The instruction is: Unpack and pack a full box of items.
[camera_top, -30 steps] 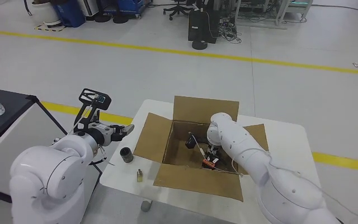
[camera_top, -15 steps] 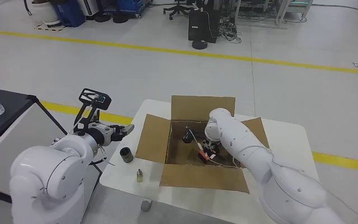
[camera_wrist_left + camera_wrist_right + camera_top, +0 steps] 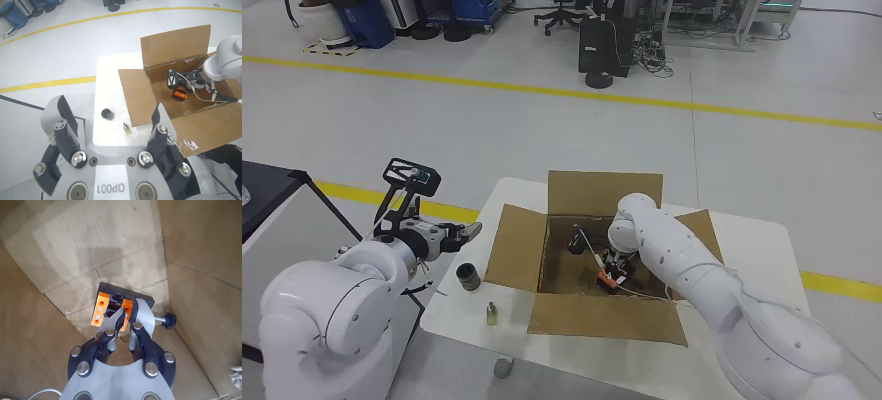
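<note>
We see the right gripper [image 3: 128, 309] inside the box [image 3: 604, 318], its fingers pinched narrowly on the orange-and-black clamp [image 3: 100, 308]. The left gripper [image 3: 109, 102] hangs wide open and empty outside the box, beyond 1 black cup [image 3: 469, 276].
</note>
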{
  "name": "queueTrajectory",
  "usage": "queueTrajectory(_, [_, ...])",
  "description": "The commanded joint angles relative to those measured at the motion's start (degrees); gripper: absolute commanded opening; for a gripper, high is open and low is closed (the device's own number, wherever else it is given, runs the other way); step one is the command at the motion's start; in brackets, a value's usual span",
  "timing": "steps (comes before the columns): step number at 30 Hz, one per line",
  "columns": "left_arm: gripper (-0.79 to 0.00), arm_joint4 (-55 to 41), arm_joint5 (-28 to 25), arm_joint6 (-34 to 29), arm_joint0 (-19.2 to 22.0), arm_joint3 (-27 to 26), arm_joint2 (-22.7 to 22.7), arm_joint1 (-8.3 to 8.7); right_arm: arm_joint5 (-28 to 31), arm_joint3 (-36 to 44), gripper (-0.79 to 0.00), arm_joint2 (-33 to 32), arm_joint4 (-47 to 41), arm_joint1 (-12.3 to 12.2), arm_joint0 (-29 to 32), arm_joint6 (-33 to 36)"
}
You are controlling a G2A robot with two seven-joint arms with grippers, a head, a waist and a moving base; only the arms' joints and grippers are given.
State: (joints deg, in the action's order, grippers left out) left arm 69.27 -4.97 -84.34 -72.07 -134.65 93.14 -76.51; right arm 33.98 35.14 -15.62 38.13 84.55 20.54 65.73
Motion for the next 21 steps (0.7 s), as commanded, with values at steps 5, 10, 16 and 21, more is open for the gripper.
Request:
queueTrajectory(5, [0.000,0.0,0.0,0.0,0.0,0.0,0.0,0.00,-0.3,2.6,-0.296,-1.9,-1.1,-1.8,1.1,1.4])
queueTrajectory(10, [0.000,0.0,0.0,0.0,0.0,0.0,0.0,0.00,-1.5,5.9,-0.376,-3.5,-0.4,-3.5,1.5,1.7])
queueTrajectory(16, [0.000,0.0,0.0,0.0,0.0,0.0,0.0,0.00,-4.1,9.7,-0.403,-5.7,0.3,-5.8,3.0,3.4])
queueTrajectory(21, [0.000,0.0,0.0,0.0,0.0,0.0,0.0,0.00,-4.9,10.7,-0.425,-6.7,0.0,-6.6,4.4,4.2])
